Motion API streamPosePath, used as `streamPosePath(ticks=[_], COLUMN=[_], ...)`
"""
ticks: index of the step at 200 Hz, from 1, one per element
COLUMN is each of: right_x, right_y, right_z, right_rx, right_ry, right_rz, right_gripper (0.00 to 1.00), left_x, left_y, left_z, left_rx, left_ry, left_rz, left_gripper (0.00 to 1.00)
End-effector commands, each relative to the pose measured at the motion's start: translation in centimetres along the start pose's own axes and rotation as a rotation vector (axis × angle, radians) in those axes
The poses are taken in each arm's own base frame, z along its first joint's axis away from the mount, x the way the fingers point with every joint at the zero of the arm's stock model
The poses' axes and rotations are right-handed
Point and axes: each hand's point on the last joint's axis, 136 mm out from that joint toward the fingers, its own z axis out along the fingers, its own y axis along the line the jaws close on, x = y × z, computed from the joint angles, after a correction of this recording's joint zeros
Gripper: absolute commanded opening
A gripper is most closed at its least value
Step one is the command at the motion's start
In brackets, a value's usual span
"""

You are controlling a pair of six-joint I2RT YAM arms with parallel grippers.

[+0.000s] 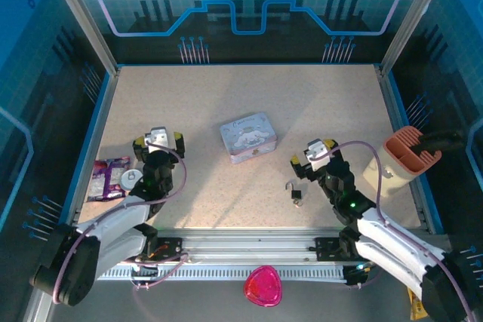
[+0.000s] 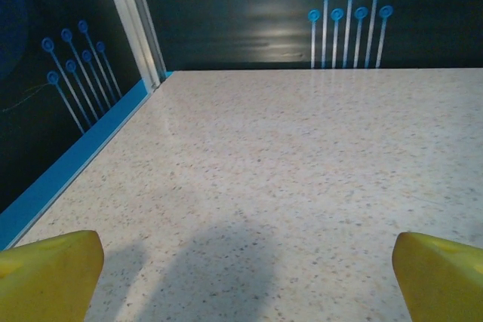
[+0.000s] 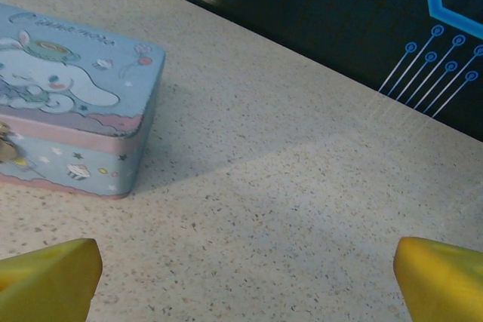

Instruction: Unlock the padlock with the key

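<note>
The left arm (image 1: 113, 225) and the right arm (image 1: 394, 240) are built alike, with black joint housings, glossy white link shells and a thin lilac cable (image 1: 182, 173) looping along each towards the wrist. The left tool (image 1: 158, 141) and the right tool (image 1: 315, 153) are black with a white cap and blunt yellow fingertips (image 2: 49, 271). A small green light (image 1: 351, 203) glows on the right arm's black joint.

The speckled beige table (image 1: 226, 96) carries a pale blue cartoon tin (image 1: 248, 138) mid-table, a small padlock (image 1: 296, 195) nearer the front, and a purple packet (image 1: 108, 179) at the left edge.
</note>
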Motion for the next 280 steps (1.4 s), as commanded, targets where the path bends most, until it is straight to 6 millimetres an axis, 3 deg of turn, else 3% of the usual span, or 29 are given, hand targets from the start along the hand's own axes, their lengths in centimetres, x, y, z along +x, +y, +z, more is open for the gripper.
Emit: streamPosePath(ticks=[1, 26, 53, 78, 109, 130, 169, 180, 200, 238, 269, 280], right_x=[-1.5, -0.8, 0.3, 0.8, 0.8, 0.8, 0.7, 0.4, 1.0, 2.7, 4.5, 4.7], right_y=[-1.2, -1.5, -1.9, -2.2, -3.1, -3.8, -4.6, -5.0, -4.8, -5.7, -8.8, -9.6], right_z=[0.6, 1.3, 2.3, 3.2, 4.1, 4.6, 5.7, 6.2, 7.1, 8.6, 10.5, 10.4], right_rx=[0.052, 0.055, 0.06, 0.071, 0.094, 0.099, 0.085, 0.081, 0.007, 0.048, 0.197, 0.212], right_ry=[-0.09, -0.093, -0.065, -0.069, -0.084, -0.091, -0.11, -0.108, -0.1, -0.108, 0.064, 0.067], right_rz=[-0.01, -0.003, -0.011, 0.002, 0.014, 0.029, 0.062, 0.085, 0.138, 0.188, 0.272, 0.306], right_gripper=[1.0, 1.0, 1.0, 1.0, 1.0, 1.0, 1.0, 1.0, 1.0, 1.0, 1.0, 1.0], left_x=[0.0, 1.4, 1.2, 0.8, 2.1, 3.1, 3.7, 4.0, 4.0, 3.9, 3.9, 4.0], left_y=[-0.3, -1.6, -3.5, -3.9, -4.5, -3.1, -4.6, -4.1, -3.0, -3.0, -3.0, -2.9], left_z=[1.0, 2.2, 2.9, 3.8, 5.2, 5.8, 7.0, 7.8, 8.6, 8.6, 8.7, 8.6], left_rx=[0.032, 0.111, 0.213, 0.229, 0.262, 0.245, 0.316, 0.297, 0.285, 0.283, 0.278, 0.277], left_ry=[-0.017, 0.012, -0.005, -0.037, -0.046, -0.016, 0.051, 0.1, 0.132, 0.13, 0.127, 0.129], left_rz=[-0.052, -0.011, 0.016, 0.024, 0.015, -0.058, -0.025, -0.053, -0.111, -0.109, -0.107, -0.104], left_gripper=[0.99, 0.99, 0.99, 0.99, 0.99, 0.99, 0.99, 0.99, 0.99, 0.99, 0.99, 0.99])
